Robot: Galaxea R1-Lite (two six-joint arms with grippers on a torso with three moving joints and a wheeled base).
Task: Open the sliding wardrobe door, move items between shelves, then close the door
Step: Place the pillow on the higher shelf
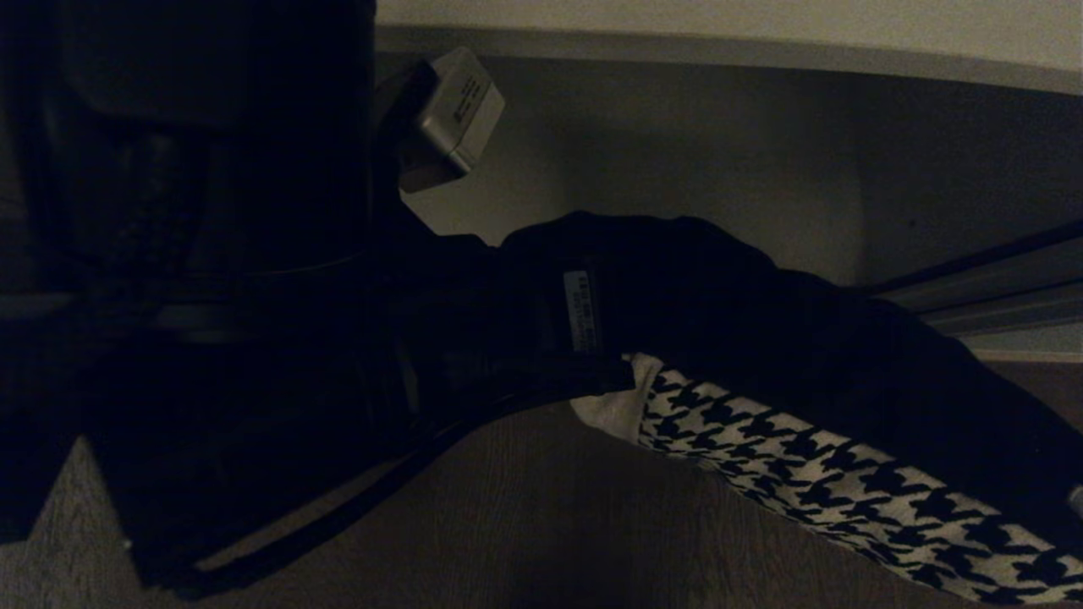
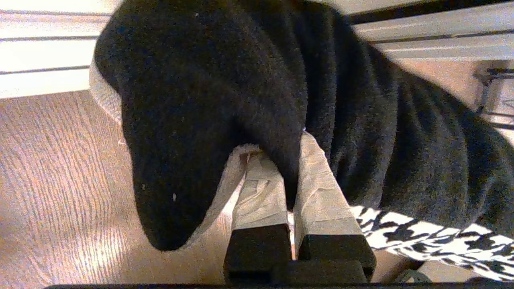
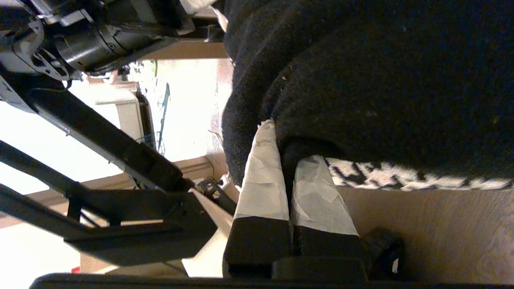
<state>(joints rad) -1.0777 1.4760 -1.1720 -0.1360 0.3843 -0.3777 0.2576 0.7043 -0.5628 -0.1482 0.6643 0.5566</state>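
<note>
Wood-grain floor (image 1: 541, 524) filled the low part of the head view, with an off-white wardrobe wall behind and the door's floor track (image 1: 998, 288) running just past the garment. Door itself wasn't in view, so I'd judge it already slid open and the job mid-transfer. Black garment (image 1: 728, 296) was off the shelves, carried above the floor with a houndstooth-patterned piece (image 1: 846, 491) hanging under it. Left hand (image 2: 287, 176) was pinched narrow on a fold of the black garment; right hand (image 3: 287, 172) likewise clamped on another fold of it. Remaining, by my read: place it on a shelf, then close the door. Left arm (image 1: 203, 254) blocked the head view beside the garment. A shelf board was visible, but target clearance couldn't be checked. Hanging patterned piece could snag the track.
</note>
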